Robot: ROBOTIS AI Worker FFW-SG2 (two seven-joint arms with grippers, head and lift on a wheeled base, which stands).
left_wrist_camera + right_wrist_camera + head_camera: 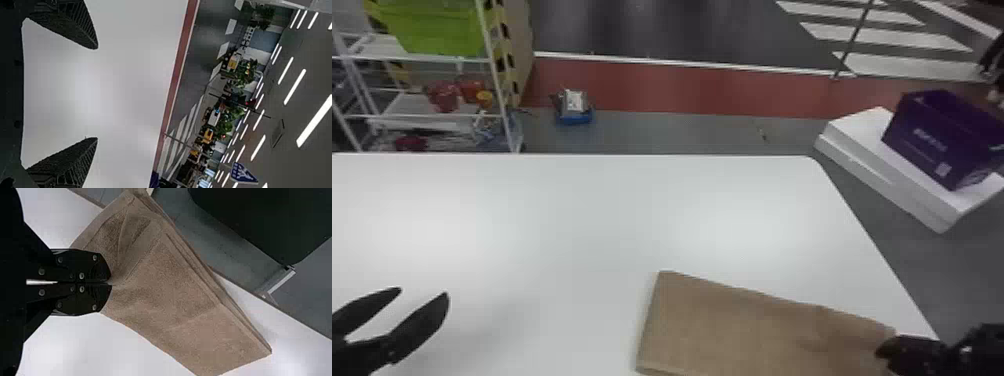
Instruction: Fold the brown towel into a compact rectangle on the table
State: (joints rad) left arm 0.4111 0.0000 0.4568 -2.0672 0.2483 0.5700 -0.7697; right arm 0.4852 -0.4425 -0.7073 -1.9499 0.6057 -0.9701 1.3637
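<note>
The brown towel (732,325) lies folded in layers on the white table (557,225), at the tips of the right gripper (881,350), and spreads from there toward the robot's left, its far end well apart from those tips. In the right wrist view, the two black fingers of the right gripper (111,284) stand pressed together, with only a thin slit between them farther back, and they pinch a bit of the towel. Creases fan out from the pinch (rather like a gathered curtain), while the cloth past them runs smoother, with stacked edges along one long side. Cloth reaches out to both sides of the closed tips, and the bigger share stretches ahead of them. The left gripper (424,295) is over the table, well apart from the towel, on the robot's left of it. Its fingers are spread wide, with a broad gap between the tips and nothing in their hold. Farther off, beyond the right gripper's fingers and past the table's edge, a purple bin (927,135) sits on a stack of white slabs (897,187). Beyond the left gripper's fingers, across the table, stands a white rack (499,90) holding a green bin (432,30).
</note>
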